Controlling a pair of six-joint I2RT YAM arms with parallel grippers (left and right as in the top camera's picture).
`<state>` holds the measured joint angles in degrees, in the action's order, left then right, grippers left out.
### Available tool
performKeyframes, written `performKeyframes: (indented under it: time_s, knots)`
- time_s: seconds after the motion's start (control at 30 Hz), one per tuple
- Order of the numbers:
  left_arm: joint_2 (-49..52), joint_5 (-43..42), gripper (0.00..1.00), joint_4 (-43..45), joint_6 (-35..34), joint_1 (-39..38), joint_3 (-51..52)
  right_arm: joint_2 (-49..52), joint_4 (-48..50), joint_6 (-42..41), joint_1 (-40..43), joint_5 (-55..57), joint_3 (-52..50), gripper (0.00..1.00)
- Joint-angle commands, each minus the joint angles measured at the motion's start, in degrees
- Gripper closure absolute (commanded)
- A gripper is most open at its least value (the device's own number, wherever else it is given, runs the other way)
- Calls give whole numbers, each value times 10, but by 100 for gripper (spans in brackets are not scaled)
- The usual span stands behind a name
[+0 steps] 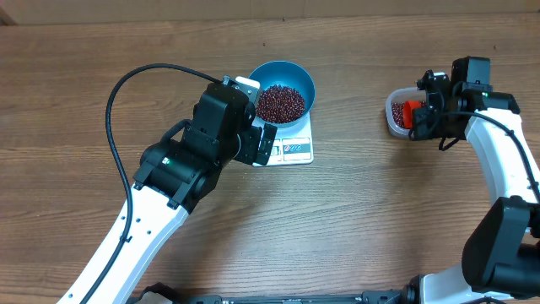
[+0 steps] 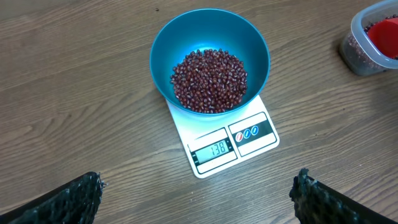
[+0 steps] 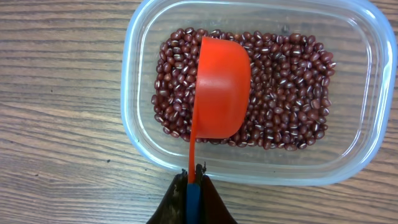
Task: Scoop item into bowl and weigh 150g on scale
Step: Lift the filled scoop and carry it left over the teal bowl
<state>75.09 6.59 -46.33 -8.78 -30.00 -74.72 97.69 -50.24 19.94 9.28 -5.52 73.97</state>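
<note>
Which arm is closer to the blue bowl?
Left. The left tool hovers open right beside the bowl; the right tool is far away over the tub, shut on the scoop.

Overhead, the left gripper (image 1: 256, 116) covers the display end of the small flat white kitchen scale (image 1: 299, 152), and the round blue plastic bowl (image 1: 297, 79) hides its far part. The right gripper (image 1: 419, 120) masks half the clear plastic tub (image 1: 392, 114), which the left wrist view crops at its right edge. The orange plastic scoop (image 3: 221, 81) shows only its outside, so any small red-brown beans (image 3: 286, 81) inside are unseen.
</note>
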Motion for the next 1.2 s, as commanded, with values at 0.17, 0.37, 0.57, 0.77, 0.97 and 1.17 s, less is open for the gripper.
performKeyframes:
  time_s: [0.17, 0.37, 0.57, 0.77, 0.97, 1.17]
  knots:
    - [-8, -5, 0, 0, 10, 1, -12, 8, 19, 29, -2, 55, 2, 96]
    - [-8, -5, 0, 0, 10, 1, -12, 26, 4, 30, -3, 37, 2, 96]
    - [-8, -5, 0, 0, 10, 1, -12, 34, 2, 28, -3, -8, 2, 96]
    - [-8, -5, 1, 0, 10, 1, -12, 34, -3, 27, -3, -75, 2, 96]
    - [-8, -5, 1, 0, 10, 1, -12, 34, -11, -24, 14, -80, 2, 96]
    - [-8, -5, 0, 0, 11, 1, -12, 34, -5, -37, 61, -149, 2, 96]
